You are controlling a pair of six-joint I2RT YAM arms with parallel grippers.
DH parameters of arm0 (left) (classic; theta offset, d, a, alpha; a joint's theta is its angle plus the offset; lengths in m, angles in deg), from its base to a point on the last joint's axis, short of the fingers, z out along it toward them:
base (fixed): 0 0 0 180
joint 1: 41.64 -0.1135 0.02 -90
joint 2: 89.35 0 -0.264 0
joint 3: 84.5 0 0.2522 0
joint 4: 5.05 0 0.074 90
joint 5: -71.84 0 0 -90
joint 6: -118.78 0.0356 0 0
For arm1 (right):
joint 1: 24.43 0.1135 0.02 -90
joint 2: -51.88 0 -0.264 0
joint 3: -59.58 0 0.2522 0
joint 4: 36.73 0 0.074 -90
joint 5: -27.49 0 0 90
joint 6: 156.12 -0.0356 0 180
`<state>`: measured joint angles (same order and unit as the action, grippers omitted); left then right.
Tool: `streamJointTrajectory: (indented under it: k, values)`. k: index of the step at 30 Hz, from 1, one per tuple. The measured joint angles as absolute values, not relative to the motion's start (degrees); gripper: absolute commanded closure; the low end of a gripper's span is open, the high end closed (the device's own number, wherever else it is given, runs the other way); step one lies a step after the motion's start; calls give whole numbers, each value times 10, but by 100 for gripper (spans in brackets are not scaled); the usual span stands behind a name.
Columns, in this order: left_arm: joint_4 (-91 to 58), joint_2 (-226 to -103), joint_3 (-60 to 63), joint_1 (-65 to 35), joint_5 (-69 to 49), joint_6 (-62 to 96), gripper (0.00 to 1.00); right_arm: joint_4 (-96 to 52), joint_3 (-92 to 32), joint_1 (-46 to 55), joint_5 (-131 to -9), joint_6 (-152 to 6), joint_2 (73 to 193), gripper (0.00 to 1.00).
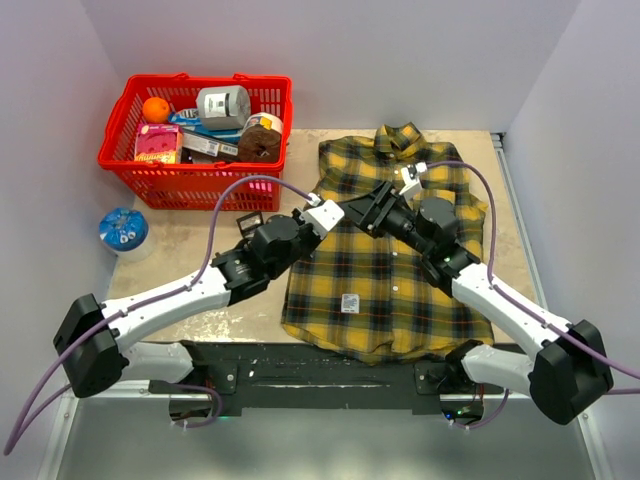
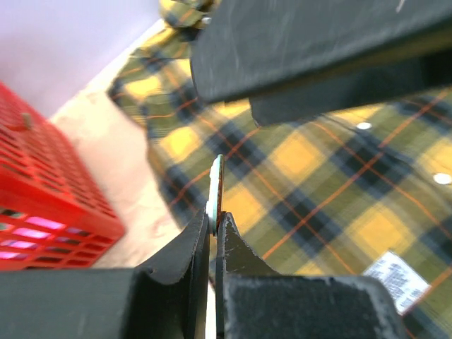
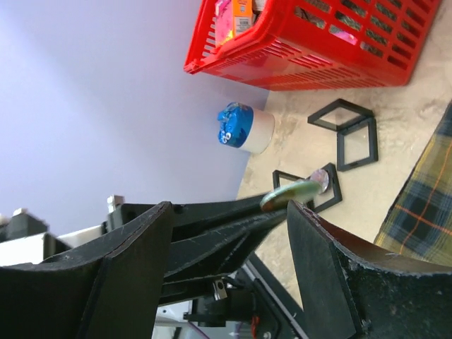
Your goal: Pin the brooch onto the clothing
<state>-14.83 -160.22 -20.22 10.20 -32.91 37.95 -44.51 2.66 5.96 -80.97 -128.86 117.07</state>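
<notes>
The yellow-and-dark plaid shirt [image 1: 390,260] lies flat on the table, collar at the far end and white label [image 1: 350,302] near the hem. My left gripper [image 1: 335,212] is shut on the brooch [image 2: 217,185], a thin round disc seen edge-on, and holds it above the shirt's [image 2: 318,169] left side. My right gripper [image 1: 366,213] is open and faces the left one tip to tip. In the right wrist view the brooch [image 3: 289,192] sits just beyond the tip of one of my right fingers [image 3: 332,254]; I cannot tell if they touch.
A red basket [image 1: 195,125] with groceries stands at the back left, also in the left wrist view [image 2: 42,191]. A white tub with a blue lid [image 1: 123,232] stands at the left edge. Black square frames [image 3: 349,131] lie on the table beside the shirt.
</notes>
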Motion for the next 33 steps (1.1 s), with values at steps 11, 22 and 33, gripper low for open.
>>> streamJointTrajectory:
  k: [11,22,33]
  values:
    - [-137,-1626,-195,138,-435,426,100,-490,70,71,-792,-1359,1215,40]
    - [-126,-1638,-201,173,-468,444,100,-539,77,94,-782,-1394,1266,47]
    - [-126,-1652,-205,191,-502,468,91,-547,78,108,-768,-1408,1289,82]
